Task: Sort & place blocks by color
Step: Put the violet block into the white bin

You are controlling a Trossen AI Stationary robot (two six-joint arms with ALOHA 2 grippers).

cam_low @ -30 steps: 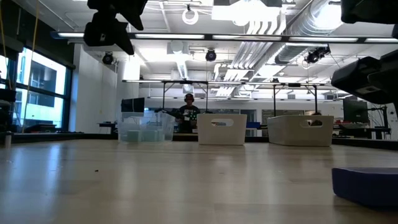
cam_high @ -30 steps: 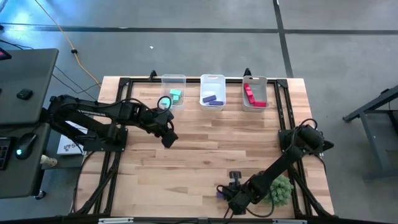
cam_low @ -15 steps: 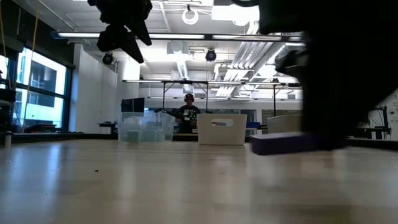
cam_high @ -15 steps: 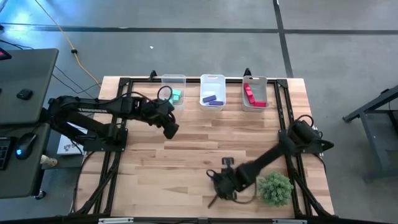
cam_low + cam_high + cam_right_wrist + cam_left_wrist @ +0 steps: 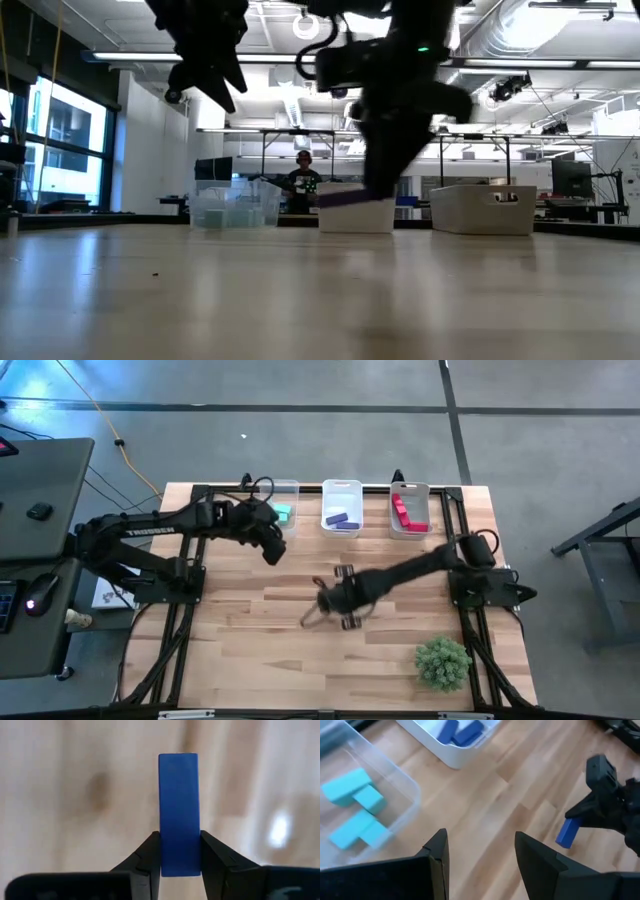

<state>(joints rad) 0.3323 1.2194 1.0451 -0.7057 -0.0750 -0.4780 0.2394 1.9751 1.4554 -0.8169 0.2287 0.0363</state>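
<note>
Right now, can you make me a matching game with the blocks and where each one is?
Things:
1. teal blocks
2. red blocks
3. purple blocks in a bin
4. purple bar

Places:
A. middle bin
B. pinched in the right gripper, above the table
C. clear bin nearest the left gripper
D. bin on the right-arm end of the row

Pairs: 1-C, 2-D, 3-A, 4-B
</note>
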